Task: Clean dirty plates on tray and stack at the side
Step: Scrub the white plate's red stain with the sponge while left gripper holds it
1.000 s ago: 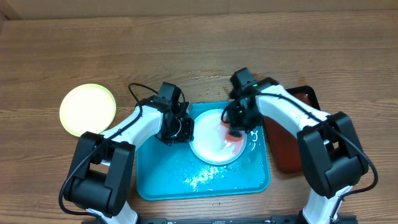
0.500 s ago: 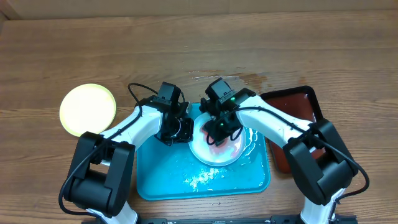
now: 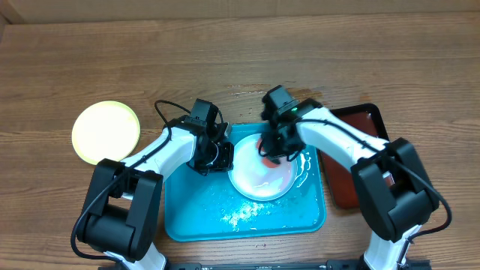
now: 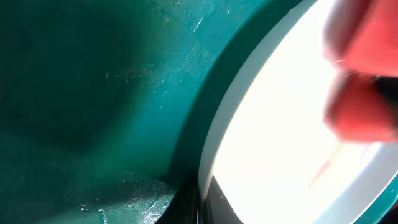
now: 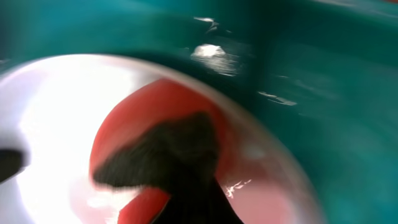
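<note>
now flat plate (image 3: 259,180): left end effector (image 3: 225,156) gripping rim (image 4: 212,137), right end effector (image 3: 271,148) gripping sponge (image 5: 134,115)

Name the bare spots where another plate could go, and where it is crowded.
Free: far table strip beyond both arms; near-left corner by the yellow-green plate. Crowded: the turquoise tray, where left claw and right claw with red sponge meet the white plate.

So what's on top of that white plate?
A red pad, pinched by the right hand, presses on the plate. Whatever lies beneath the pad is hidden.
</note>
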